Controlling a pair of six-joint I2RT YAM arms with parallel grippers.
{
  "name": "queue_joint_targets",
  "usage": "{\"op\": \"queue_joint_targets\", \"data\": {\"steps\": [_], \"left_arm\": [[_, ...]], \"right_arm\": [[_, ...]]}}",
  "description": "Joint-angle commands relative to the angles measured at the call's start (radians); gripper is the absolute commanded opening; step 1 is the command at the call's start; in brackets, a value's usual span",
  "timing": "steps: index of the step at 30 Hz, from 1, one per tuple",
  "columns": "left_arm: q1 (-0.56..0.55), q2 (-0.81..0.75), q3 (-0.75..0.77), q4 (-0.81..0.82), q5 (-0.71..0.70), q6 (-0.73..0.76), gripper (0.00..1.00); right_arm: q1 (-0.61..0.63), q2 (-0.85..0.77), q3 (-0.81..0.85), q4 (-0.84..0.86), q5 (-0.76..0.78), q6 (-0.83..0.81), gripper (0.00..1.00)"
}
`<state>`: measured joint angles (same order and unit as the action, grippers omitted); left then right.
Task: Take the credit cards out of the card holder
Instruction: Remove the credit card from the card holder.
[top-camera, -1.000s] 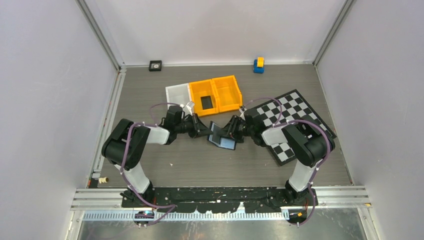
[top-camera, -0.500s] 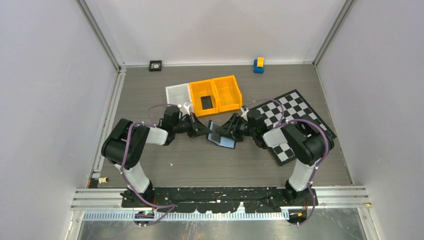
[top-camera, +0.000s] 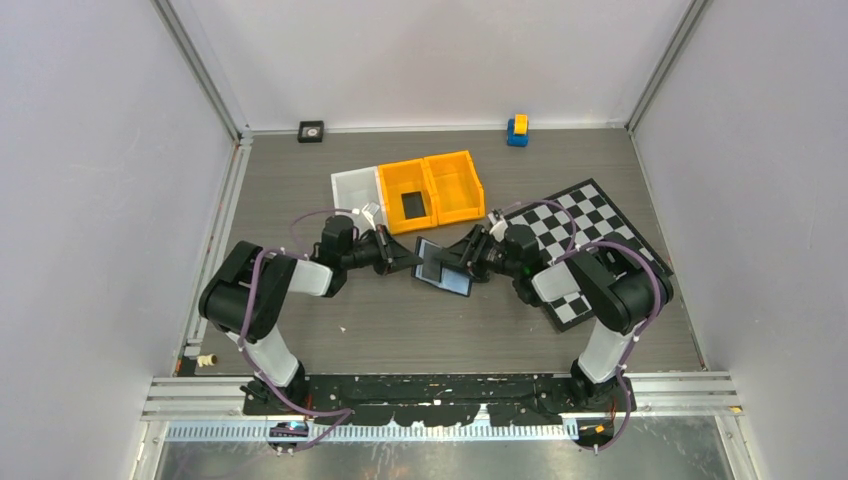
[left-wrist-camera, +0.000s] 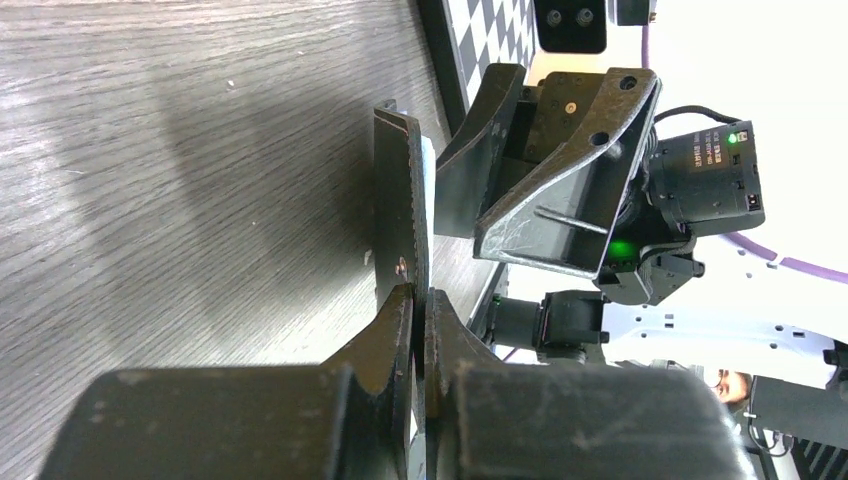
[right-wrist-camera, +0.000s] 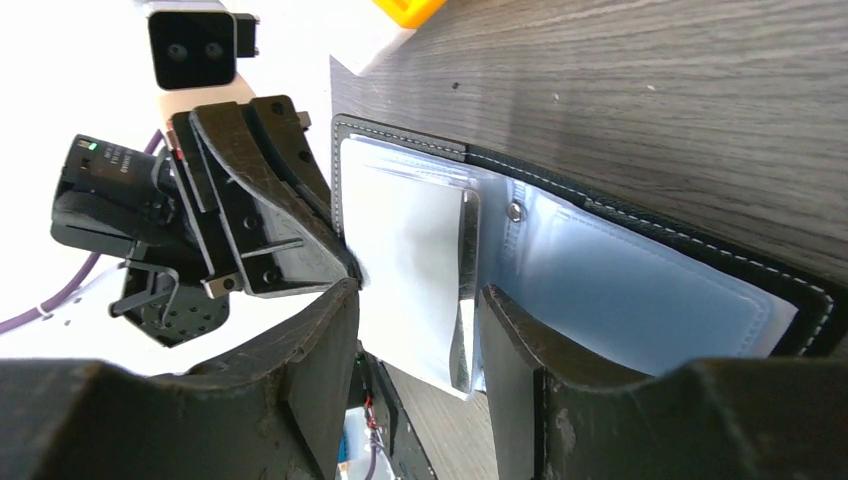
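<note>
Left wrist: card holder (left-wrist-camera: 397, 215) edge pinched between left pincer (left-wrist-camera: 418, 300) tips.

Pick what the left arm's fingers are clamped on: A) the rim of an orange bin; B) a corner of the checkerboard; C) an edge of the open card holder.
C: the left wrist view shows the left fingers shut on an edge of the card holder.

You look down on a dark grey wood-grain table top (top-camera: 300, 180), closed in on three sides by plain pale grey walls (top-camera: 430, 60). In the far corners stand silver aluminium frame posts (top-camera: 200, 70); a ridged metal rail (top-camera: 680, 385) runs along the near edge. The light is even.
</note>
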<state>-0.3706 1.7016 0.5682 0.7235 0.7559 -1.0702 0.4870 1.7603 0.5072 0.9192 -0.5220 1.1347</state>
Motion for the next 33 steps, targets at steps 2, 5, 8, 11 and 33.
{"op": "queue_joint_targets", "data": {"steps": [2, 5, 8, 11, 33], "left_arm": [[0.004, -0.009, -0.019, 0.172, 0.012, -0.039, 0.0], [0.004, 0.004, -0.019, 0.193, 0.013, -0.043, 0.0], [0.006, 0.009, -0.017, 0.189, 0.011, -0.039, 0.0], [0.008, 0.01, -0.015, 0.181, 0.011, -0.037, 0.0], [0.016, -0.006, -0.014, 0.226, 0.034, -0.082, 0.0]], "right_arm": [[-0.011, -0.05, -0.009, 0.084, 0.004, -0.004, 0.52], [-0.02, -0.057, -0.01, 0.073, 0.005, -0.015, 0.52], [-0.029, -0.066, -0.007, 0.055, 0.005, -0.025, 0.52], [-0.034, -0.072, 0.0, 0.043, 0.002, -0.032, 0.51], [-0.027, 0.024, 0.042, 0.136, -0.078, 0.058, 0.46]]}}
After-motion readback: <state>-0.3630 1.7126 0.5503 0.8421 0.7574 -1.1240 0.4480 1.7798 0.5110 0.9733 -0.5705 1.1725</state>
